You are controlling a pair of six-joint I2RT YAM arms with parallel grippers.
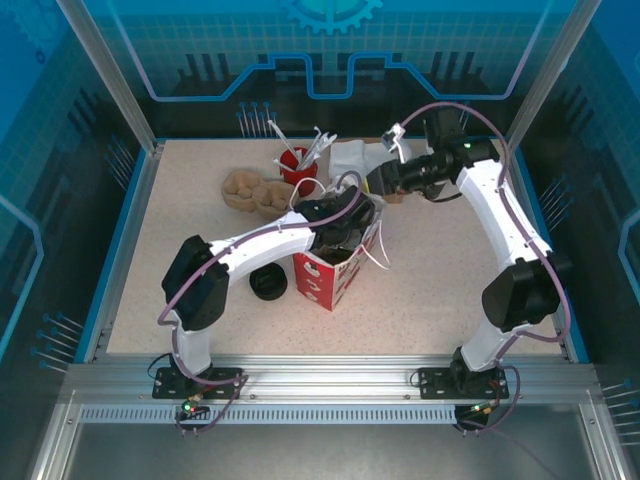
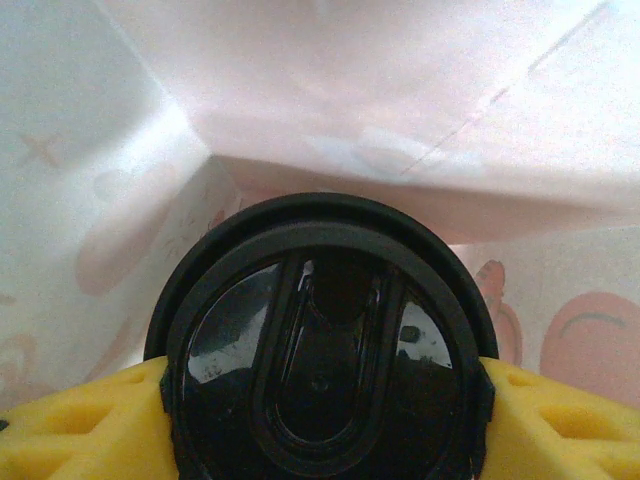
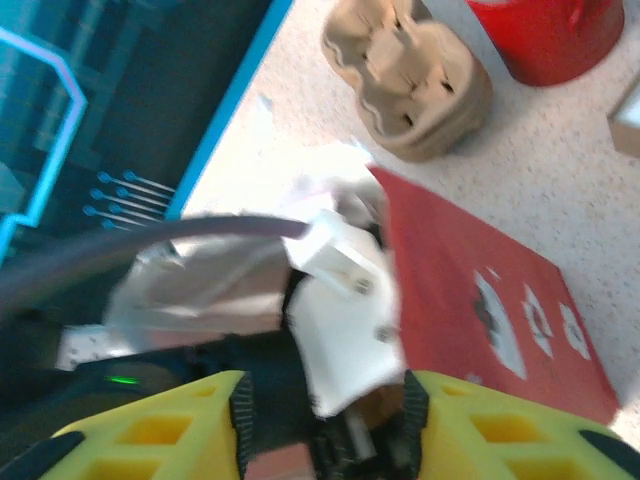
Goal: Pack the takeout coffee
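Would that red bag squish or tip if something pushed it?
It would probably squish: the bag looks like thin paper, with creased walls that light glows through in the left wrist view. It may tip too, since it stands tall and narrow, though the cup inside might steady it.

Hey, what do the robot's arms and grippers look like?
The left arm and right arm have white links, black joints and mauve cables running alongside. Their fingers are chunky yellow blocks with cut-out pockets; the right pair shows black inner pads.
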